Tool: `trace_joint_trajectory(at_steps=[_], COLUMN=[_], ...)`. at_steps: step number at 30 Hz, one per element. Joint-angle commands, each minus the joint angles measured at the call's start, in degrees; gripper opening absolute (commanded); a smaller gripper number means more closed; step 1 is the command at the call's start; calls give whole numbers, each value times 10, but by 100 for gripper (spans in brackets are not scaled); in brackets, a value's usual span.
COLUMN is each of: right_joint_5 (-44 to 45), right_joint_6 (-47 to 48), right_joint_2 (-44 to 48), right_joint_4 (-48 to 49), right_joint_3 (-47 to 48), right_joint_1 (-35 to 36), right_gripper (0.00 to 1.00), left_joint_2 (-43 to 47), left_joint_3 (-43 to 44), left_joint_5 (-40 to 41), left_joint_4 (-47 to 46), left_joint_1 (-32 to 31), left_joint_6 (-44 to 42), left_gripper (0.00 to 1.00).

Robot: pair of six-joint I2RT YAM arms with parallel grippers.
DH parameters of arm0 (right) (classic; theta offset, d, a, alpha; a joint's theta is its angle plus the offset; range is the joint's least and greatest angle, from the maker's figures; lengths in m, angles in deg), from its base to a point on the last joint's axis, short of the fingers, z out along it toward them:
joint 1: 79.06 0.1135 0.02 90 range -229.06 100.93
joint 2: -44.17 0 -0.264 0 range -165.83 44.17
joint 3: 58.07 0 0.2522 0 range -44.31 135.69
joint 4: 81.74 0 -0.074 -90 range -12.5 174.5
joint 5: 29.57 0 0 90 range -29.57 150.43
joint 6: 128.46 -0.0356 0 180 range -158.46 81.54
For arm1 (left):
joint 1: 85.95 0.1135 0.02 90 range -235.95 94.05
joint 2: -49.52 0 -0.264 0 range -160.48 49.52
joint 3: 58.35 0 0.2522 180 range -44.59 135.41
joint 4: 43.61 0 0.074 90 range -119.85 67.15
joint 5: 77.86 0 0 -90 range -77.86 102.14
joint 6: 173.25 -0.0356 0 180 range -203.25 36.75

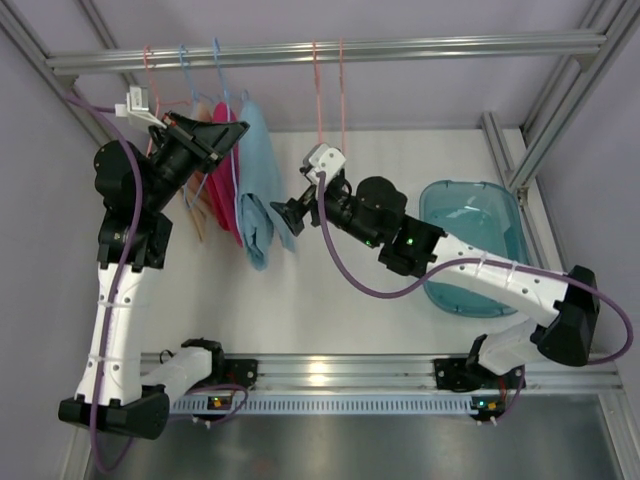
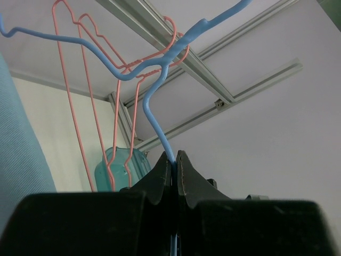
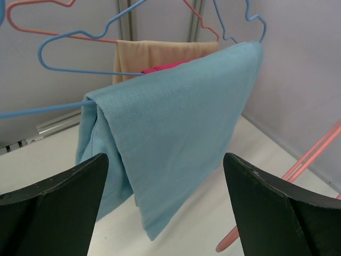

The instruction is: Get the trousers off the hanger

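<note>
White surface (image 1: 330,310) fills the lower centre. Upper left, the left hand (image 2: 175,160) pinches the thin blue wire hanger (image 2: 154,112), probably steadying it, while the right hand (image 3: 165,160) gapes wide before the folded light-blue cloth trousers (image 3: 176,122) draped over it, centre-frame.

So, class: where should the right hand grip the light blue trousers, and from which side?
Probably the free-hanging doubled cloth of the light blue trousers, below the hanger bar, approached head-on from the right hand's side: its open fingers frame that draped edge, while the left hand is shut on a blue hanger, steadying it.
</note>
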Motion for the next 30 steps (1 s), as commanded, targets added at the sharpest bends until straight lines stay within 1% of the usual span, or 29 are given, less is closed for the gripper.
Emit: trace_joint_trajectory(at_steps=[1,6,13,15,21,25,30], right_joint_5=[23,22,18,34,48,84,114], right_joint_6=[3,5,35,37,55,71,84], right_joint_2=[-9,-36,-72,-81,-95,-108,-125], right_joint_4=[66,69,69,69,71,90,116], right_joint_3=[28,55,75,80,93,93,100], right_joint_1=[14,17,33,33,33,32,31], right_gripper=[90,90,91,91,91,86,82], left_joint_2=[12,6,-3,-4,-3,-2,1], left_joint_3=[47,46,57,62,72,75,75], left_joint_5=[2,6,2,2,2,0,-2], left_joint_4=[-116,-117,-117,-117,-117,-117,-117], left_joint_1=[3,3,3,3,3,3,3], left_joint_6=[3,10,13,12,13,19,19], left_gripper=[0,0,0,0,0,0,0])
